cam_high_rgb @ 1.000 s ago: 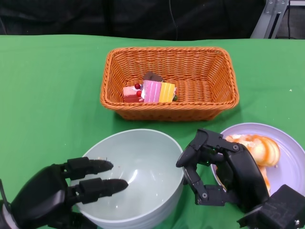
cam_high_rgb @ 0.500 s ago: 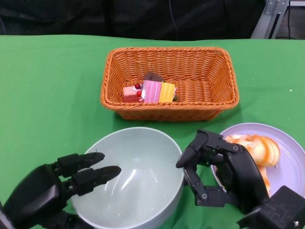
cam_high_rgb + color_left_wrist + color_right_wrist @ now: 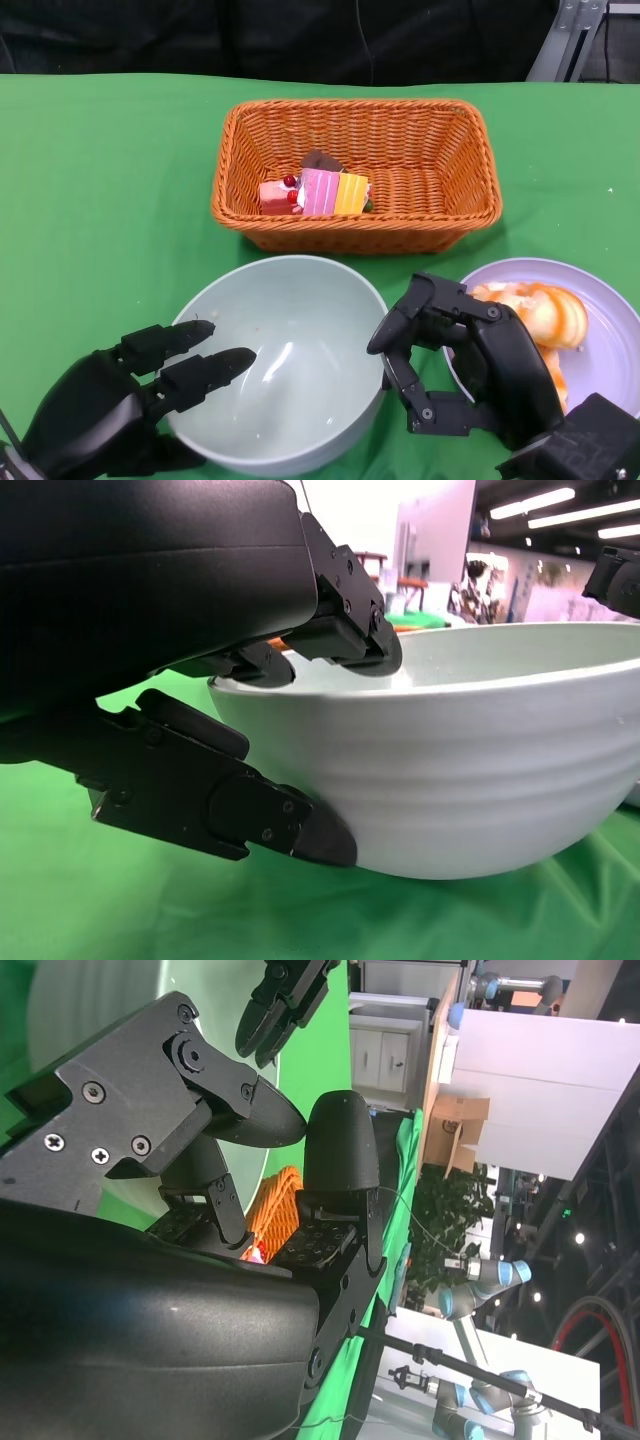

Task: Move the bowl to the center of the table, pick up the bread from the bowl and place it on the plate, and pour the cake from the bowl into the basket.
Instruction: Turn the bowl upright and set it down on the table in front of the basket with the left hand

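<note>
A: Why does the left hand (image 3: 110,400) sit at seven o'clock on the bowl (image 3: 285,355)?

B: It pinches the rim, fingers inside and thumb under the wall, probably to move the empty bowl.

A: And the right hand (image 3: 450,365)?

B: Curled loosely, holding nothing, between bowl and plate (image 3: 610,330). The cake (image 3: 315,190) lies in the basket (image 3: 355,235) at twelve, the bread (image 3: 545,310) on the plate.

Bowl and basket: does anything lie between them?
No. In the head view only bare green tablecloth separates the bowl from the basket.
</note>
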### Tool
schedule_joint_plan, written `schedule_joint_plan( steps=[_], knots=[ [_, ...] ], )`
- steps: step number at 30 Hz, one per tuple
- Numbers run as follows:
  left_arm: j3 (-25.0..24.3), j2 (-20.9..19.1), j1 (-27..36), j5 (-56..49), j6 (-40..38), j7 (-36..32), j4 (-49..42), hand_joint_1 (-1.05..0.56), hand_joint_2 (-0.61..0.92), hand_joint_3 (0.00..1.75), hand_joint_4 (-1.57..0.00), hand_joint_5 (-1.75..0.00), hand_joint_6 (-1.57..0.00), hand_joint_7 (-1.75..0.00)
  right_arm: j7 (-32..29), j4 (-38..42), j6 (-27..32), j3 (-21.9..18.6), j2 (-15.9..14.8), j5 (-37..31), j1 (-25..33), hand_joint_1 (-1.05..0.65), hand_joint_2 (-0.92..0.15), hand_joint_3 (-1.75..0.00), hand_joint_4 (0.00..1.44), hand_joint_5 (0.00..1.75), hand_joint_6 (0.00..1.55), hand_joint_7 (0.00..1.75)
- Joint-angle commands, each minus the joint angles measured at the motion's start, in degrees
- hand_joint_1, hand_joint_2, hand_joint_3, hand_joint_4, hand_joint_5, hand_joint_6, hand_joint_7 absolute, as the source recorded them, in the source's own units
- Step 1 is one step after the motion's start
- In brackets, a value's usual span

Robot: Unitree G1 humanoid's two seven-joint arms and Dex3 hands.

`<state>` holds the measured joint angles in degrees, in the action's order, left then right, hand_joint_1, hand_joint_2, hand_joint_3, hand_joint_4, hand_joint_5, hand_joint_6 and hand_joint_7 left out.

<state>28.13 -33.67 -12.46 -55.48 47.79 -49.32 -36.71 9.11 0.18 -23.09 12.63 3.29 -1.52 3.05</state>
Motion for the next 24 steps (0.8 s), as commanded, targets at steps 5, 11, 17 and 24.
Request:
schedule_joint_plan(
  steps=[5, 11, 17, 24],
  knots=[
    [1.25, 2.53, -1.14, -3.33, -4.88, -5.60, -2.64, -0.28, 0.92, 0.03, -0.61, -0.08, -0.62, -0.04, -0.05, -0.84, -0.48, 0.04, -0.13, 0.51, 0.24, -0.18, -0.44, -1.19, 0.80, 1.61, 0.71, 1.38],
    [3.08, 5.08, -3.64, -3.83, -7.80, -6.91, -6.48, -0.28, 0.91, 0.01, -0.64, -0.06, -0.64, -0.03, -0.26, -1.13, -0.49, 0.19, -0.37, 0.04, 0.43, -0.19, -0.45, -1.19, 0.80, 1.61, 0.71, 1.38],
    [3.53, 5.52, -5.61, -2.28, -7.34, -5.92, -8.37, -0.33, 0.92, 0.01, -0.63, -0.03, -0.63, -0.01, -0.43, -1.43, -0.16, 0.40, -0.21, 0.16, 0.62, -0.17, -0.45, -1.19, 0.80, 1.60, 0.71, 1.38],
    [0.79, -0.93, -2.29, 1.44, -3.94, 0.70, -0.43, -0.49, 0.92, 0.02, -0.56, 0.00, -0.56, 0.00, -0.50, -0.27, -0.79, 0.16, -0.19, 0.25, -0.17, -0.16, -0.45, -1.20, 0.79, 1.59, 0.71, 1.37]
  ],
)
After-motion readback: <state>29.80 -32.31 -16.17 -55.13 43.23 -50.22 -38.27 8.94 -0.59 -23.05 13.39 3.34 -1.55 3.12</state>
